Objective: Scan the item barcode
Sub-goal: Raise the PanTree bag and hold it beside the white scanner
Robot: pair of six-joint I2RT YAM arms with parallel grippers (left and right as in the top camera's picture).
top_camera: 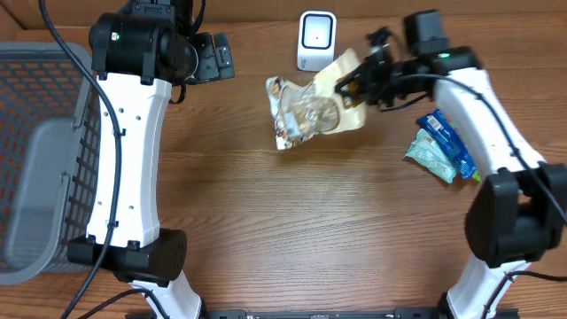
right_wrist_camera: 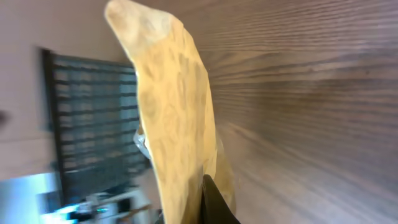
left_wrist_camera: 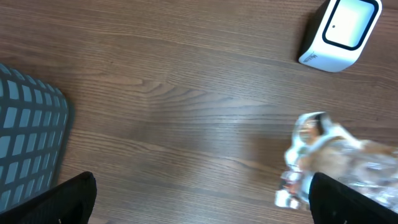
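First, basket point(top_camera: 44, 151): grey mesh at the far left, cut off by the frame edge in the overhead view. Only one corner of its grid shows in the left wrist view point(left_wrist_camera: 25, 143).
Left arm point(top_camera: 133, 133): white, standing beside the basket and hiding part of its rim from above.
Left hand point(top_camera: 213, 58): its fingers are spread wide and grip nothing. In its own camera only the two dark tips show at the bottom corners point(left_wrist_camera: 202, 202), with bare wood between them.
Surface point(top_camera: 292, 230): brown wood grain.
Snack bag point(top_camera: 310, 111): a crinkled clear pack with printed edges and a tan end, held just below the scanner and left of the right hand. It is blurred and cut off at the edge in the left wrist view point(left_wrist_camera: 336, 168). No barcode can be made out. Whether its lower end touches the wood cannot be told.
Scanner point(top_camera: 316, 40): a small white box with a dark-rimmed window at the far edge, sharper in the left wrist view point(left_wrist_camera: 341, 31).
Right hand point(top_camera: 353, 87): clamped on the snack bag's tan end. Its own camera shows that tan sheet point(right_wrist_camera: 174, 112) down the middle, with one dark finger point(right_wrist_camera: 214, 202) at the bottom. The rest is motion-blurred.
Blue packet point(top_camera: 447, 142) and teal packet point(top_camera: 430, 158): lying together at the right, partly under the right arm, print unreadable.
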